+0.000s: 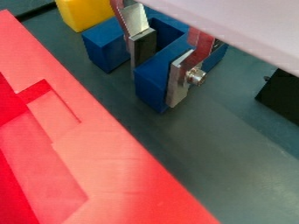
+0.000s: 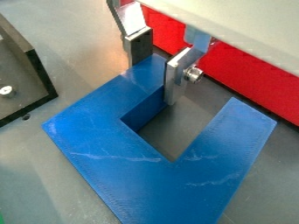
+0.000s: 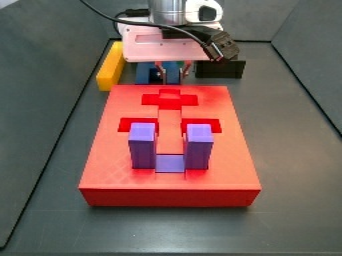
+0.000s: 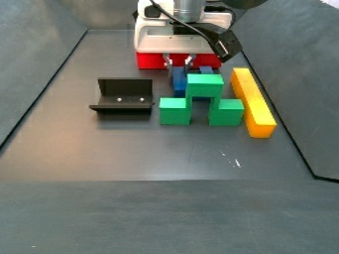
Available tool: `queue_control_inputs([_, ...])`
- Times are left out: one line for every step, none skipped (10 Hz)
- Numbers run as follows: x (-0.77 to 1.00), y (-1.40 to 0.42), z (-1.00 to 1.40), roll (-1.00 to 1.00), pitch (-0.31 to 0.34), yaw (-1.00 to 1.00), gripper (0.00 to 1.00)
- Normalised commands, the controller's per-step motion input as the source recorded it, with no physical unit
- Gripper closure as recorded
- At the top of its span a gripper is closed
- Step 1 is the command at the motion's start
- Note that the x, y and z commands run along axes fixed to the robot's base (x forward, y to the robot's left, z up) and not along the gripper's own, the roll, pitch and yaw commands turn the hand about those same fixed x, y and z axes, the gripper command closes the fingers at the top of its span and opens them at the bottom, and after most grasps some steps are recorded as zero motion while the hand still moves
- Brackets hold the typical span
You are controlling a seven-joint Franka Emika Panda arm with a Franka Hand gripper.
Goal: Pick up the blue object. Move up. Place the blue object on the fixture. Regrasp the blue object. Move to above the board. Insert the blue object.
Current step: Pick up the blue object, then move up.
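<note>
The blue object (image 2: 128,157) is a royal-blue U-shaped block lying flat on the dark floor beside the red board (image 1: 70,149). My gripper (image 2: 156,80) straddles one of its prongs. One finger is in the notch and the other presses the prong's outer face (image 1: 152,87), so the gripper is shut on that prong. In a side view the gripper (image 3: 167,70) is low behind the board (image 3: 120,150). The black fixture (image 4: 122,99) stands apart from the blue object (image 4: 177,81), and shows at the frame edge in both wrist views (image 2: 17,70) (image 1: 281,92).
A purple U-shaped block (image 3: 167,145) sits in the board's recess. A green block lies close to the blue object on the side away from the board, and a yellow bar lies beside one end of the blue object. The yellow bar (image 1: 82,13) is off to one side of the gripper.
</note>
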Motion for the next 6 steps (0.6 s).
queue_control_inputs([0.0,0.0,0.0,0.0,0.0,0.0,1.0])
queue_control_inputs([0.0,0.0,0.0,0.0,0.0,0.0,1.0])
queue_control_inputs([0.0,0.0,0.0,0.0,0.0,0.0,1.0])
queue_control_inputs([0.0,0.0,0.0,0.0,0.0,0.0,1.0])
queue_control_inputs([0.0,0.0,0.0,0.0,0.0,0.0,1.0])
queue_control_inputs([0.0,0.0,0.83,0.0,0.0,0.0,1.0])
